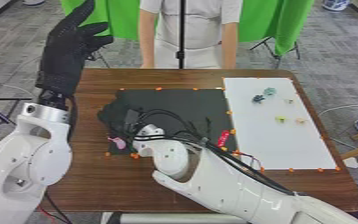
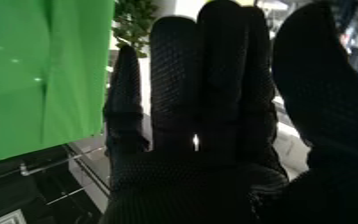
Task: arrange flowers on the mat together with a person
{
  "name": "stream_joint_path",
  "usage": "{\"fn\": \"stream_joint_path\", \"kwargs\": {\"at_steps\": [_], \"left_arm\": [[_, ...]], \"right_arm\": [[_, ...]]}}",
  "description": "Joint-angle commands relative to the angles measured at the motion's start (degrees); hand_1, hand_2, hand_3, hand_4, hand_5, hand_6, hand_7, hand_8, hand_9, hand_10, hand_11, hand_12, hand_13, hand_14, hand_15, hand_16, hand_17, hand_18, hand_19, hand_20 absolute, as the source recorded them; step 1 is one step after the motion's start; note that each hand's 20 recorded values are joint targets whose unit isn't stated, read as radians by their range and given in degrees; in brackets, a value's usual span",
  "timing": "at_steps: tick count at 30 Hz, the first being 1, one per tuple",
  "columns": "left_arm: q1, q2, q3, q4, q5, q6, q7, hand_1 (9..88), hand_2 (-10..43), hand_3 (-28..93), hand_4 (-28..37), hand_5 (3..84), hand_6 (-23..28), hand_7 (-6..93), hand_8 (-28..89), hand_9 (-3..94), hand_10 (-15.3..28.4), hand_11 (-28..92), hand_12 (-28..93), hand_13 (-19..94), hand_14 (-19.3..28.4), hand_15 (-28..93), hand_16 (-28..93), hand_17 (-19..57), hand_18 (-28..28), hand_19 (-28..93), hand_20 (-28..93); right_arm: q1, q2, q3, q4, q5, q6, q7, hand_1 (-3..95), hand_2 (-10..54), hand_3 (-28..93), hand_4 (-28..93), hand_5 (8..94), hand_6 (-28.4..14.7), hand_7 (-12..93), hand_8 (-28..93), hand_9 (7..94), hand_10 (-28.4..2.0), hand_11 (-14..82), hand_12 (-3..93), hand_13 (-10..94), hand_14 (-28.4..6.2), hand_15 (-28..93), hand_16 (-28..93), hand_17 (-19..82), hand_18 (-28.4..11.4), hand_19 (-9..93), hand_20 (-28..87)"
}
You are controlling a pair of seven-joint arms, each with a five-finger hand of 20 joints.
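Head view shows flowers (image 1: 258, 98) on the white mat (image 1: 282, 147), left hand (image 1: 62, 55) straight-fingered; right wrist view shows leafy greenery (image 2: 134, 22) beyond the straight-fingered right hand (image 1: 117, 116).

Evenly bright head view; white glare and, on green cloth (image 2: 47, 75), pale glints in the right wrist view
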Motion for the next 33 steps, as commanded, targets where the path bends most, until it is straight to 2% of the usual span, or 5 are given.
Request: {"fn": "stream_joint_path", "kwargs": {"at_steps": [1, 5, 12, 24, 33], "left_arm": [[1.23, -0.48, -0.61, -0.23, -0.24, -0.17, -0.53, 21.4, 5.7, 78, -28.3, 32.4, 4.0, 7.4, -8, 33.9, 17.4, 21, 10, 24, 25.3, 51, -9, -7.3, 21.9, 48, 17], [2.82, -0.16, -1.86, -0.51, -0.13, -0.07, -1.21, 21.5, 5.7, 77, -28.3, 32.4, 4.1, 7.4, -8, 33.9, 17.4, 21, 10, 24, 25.2, 51, -9, -7.4, 22.0, 48, 17], [12.36, 0.30, -8.59, -2.75, -0.62, 2.85, -1.06, 21.5, 5.7, 77, -28.3, 32.4, 4.0, 7.4, -8, 33.8, 17.4, 21, 10, 24, 25.2, 51, -9, -7.4, 22.0, 48, 17], [30.23, -4.03, -20.90, -4.26, -2.28, 8.17, -0.43, 21.2, 5.6, 77, -28.3, 32.4, 4.0, 7.3, -8, 33.7, 17.3, 21, 10, 24, 25.1, 51, -9, -7.6, 21.9, 47, 17], [34.22, -4.85, -20.68, -3.24, -3.16, 10.95, 1.57, 20.7, 4.9, 78, -28.3, 33.2, 4.0, 7.4, -8, 34.1, 17.3, 21, 10, 24, 24.3, 50, -9, -7.7, 21.8, 47, 17]], "right_arm": [[1.63, 0.90, -0.65, -0.03, 0.51, -0.21, 2.08, 42.4, -9.5, 69, -28, 64.0, 5.4, 28, -10, 69.4, -8.7, 42.6, 25.8, 64, -7.8, 67, 22, 16, -14.0, 61, 28], [3.12, 1.81, -1.34, -1.20, 5.01, 0.66, 3.49, 40.5, -9.5, 71, -28, 63.7, 5.4, 28, -16, 68.0, -9.6, 45.1, 23.0, 63, -8.1, 67, 21, 16, -14.2, 60, 28], [1.62, 2.89, 5.81, -6.10, 17.45, -4.36, 5.10, 33.3, -9.5, 73, -28, 60.3, 4.3, 27, -17, 63.2, -11.7, 41.3, 19.7, 58, -10.5, 66, 19, 13, -16.6, 60, 29], [-12.10, 10.67, 29.29, -19.92, 51.98, -6.28, 11.27, 27.0, -9.1, 75, -28, 50.4, 1.4, 23, -15, 53.6, -15.3, 26.2, 16.0, 47, -14.4, 59, 13, 7, -17.8, 54, 23], [-29.96, 13.05, 53.53, -28.38, 75.72, -3.34, 8.73, 25.1, -5.9, 75, -27, 44.6, 0.8, 21, -14, 46.4, -16.7, 21.7, 15.9, 39, -17.2, 56, 10, 7, -17.7, 52, 21]]}}
